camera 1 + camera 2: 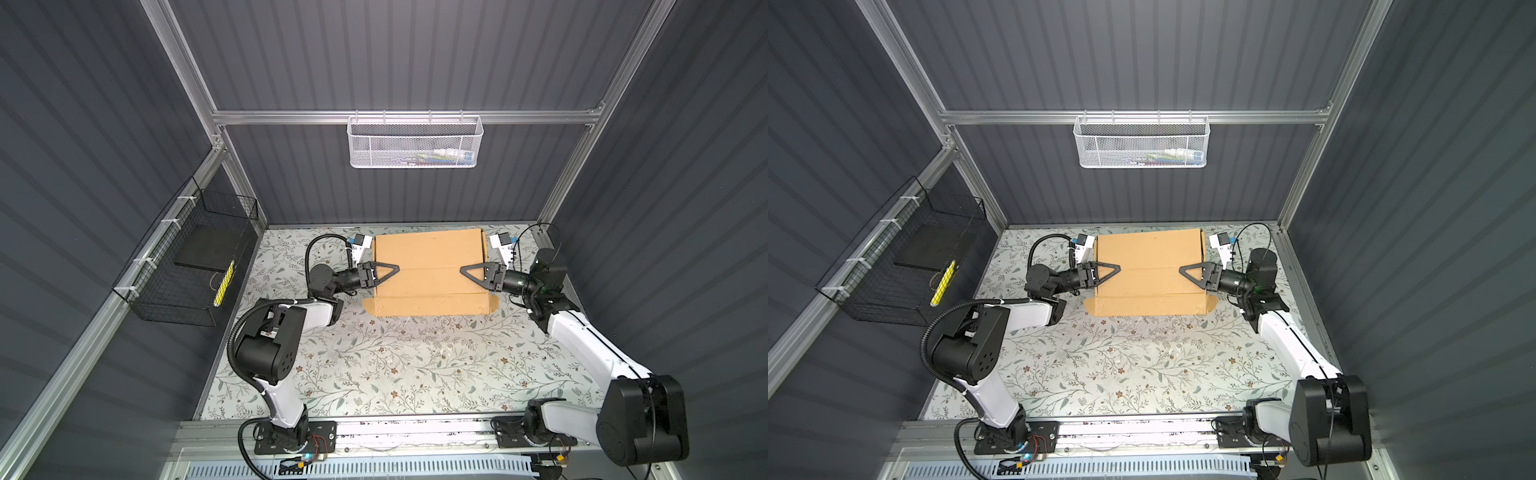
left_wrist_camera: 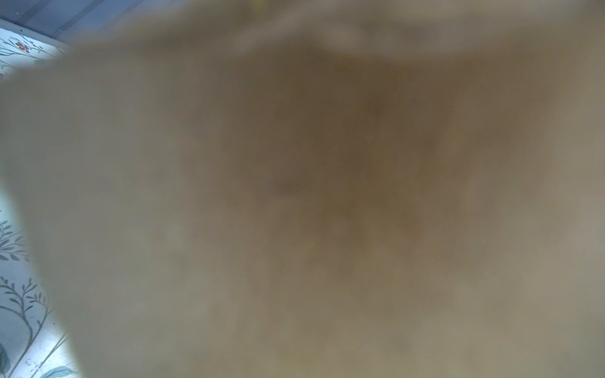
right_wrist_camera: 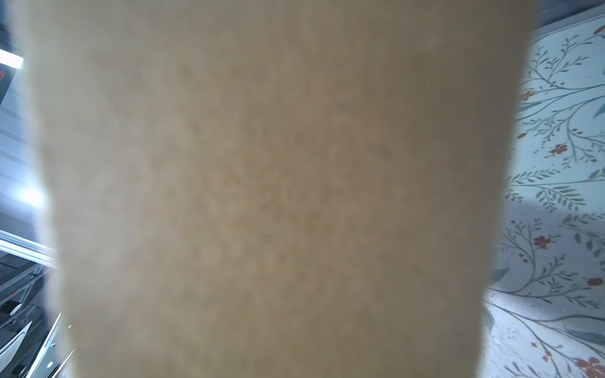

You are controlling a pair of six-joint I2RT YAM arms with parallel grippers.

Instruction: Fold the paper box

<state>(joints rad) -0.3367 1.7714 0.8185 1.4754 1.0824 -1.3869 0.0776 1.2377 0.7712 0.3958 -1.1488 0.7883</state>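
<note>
Reaching in from both sides: left gripper (image 1: 392, 269) crosses the left edge of the paper box (image 1: 428, 253), and right gripper (image 1: 466, 271) crosses its right edge. The tips face each other along the crease (image 1: 428, 269) that runs left to right across the top panel.

Box position: far end of the table (image 1: 374, 365), centred between the two arms. The near flap (image 1: 430, 305), with a rounded ear at each end, slopes toward the near side.

Pincers: in both top views only one triangular finger of each shows, lying over the brown panel. Its partner is hidden, so I cannot tell how wide either pincer stands, or whether it has cardboard pinched.

Wrist views: blurred brown fills both, so cardboard sits right against the lenses. No detail can be recovered.

Reading: the mirrored placement on the crease looks meant to pin the panel evenly. That way a fold would bend along the scored line, not skew. The far half probably closes over next.
</note>
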